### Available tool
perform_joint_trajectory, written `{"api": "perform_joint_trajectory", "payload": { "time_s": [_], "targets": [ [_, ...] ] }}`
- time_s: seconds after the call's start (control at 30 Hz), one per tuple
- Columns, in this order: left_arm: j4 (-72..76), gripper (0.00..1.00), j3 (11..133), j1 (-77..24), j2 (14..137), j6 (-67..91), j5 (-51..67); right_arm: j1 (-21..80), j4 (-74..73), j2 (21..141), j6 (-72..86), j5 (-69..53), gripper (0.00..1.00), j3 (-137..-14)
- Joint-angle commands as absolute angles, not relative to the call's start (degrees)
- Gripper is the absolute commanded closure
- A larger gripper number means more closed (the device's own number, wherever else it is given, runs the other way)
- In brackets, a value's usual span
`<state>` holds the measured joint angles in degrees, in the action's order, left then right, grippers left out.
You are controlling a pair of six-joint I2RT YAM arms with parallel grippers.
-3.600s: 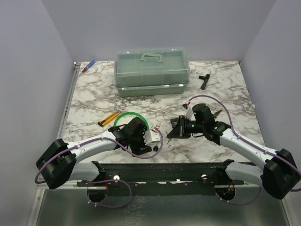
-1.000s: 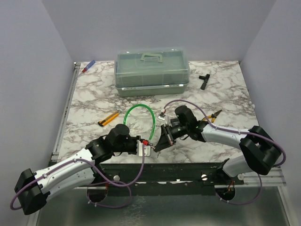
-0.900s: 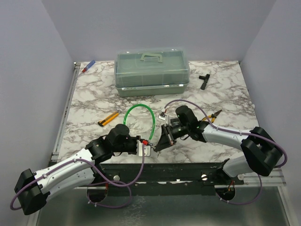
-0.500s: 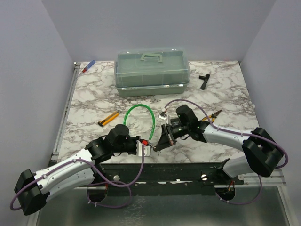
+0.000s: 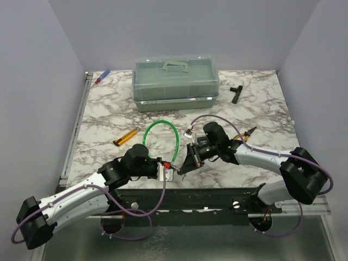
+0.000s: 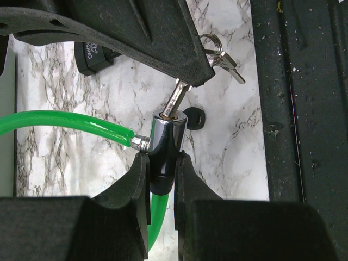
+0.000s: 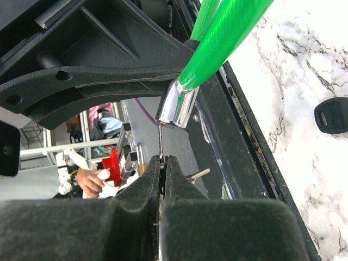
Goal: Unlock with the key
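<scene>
I clamp the lock barrel (image 6: 165,142) in my left gripper (image 6: 161,175) so the right gripper (image 7: 161,161), pinching the key (image 6: 178,95), can enter it from one o'clock.

Plain lilac walls (image 5: 179,27) on 3 sides of white marble-look table (image 5: 103,114), black rail (image 5: 190,197) at near edge, even light.

A white marble-patterned table (image 5: 109,109) carried a pale green lidded box (image 5: 175,81) at the back, with a black T-shaped tool (image 5: 236,92) far right and a pen (image 5: 102,76) far left. An orange cutter (image 5: 125,137), a green cable loop (image 5: 160,124), pliers (image 5: 247,133) and a small black key head (image 6: 194,117) lay nearer.
</scene>
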<state>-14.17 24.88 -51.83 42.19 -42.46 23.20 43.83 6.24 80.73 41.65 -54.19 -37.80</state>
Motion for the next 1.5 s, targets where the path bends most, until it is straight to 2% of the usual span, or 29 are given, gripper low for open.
{"api": "perform_joint_trajectory", "payload": {
  "time_s": [0.0, 0.63, 1.47],
  "targets": [
    [-10.72, 1.0, 24.87, -51.99, 40.75, -43.78, 25.48, 44.12, 5.53, 80.15, 41.15, -52.69, 1.0, -37.15],
    [-11.59, 1.0, 24.91, -52.0, 40.65, -44.3, 26.12, 44.0, 2.37, 80.98, 40.1, -48.96, 1.0, -38.5],
    [-11.7, 1.0, 25.15, -52.04, 42.85, -45.12, 26.68, 44.01, 0.26, 84.94, 39.37, -53.03, 1.0, -41.58]
  ]
}}
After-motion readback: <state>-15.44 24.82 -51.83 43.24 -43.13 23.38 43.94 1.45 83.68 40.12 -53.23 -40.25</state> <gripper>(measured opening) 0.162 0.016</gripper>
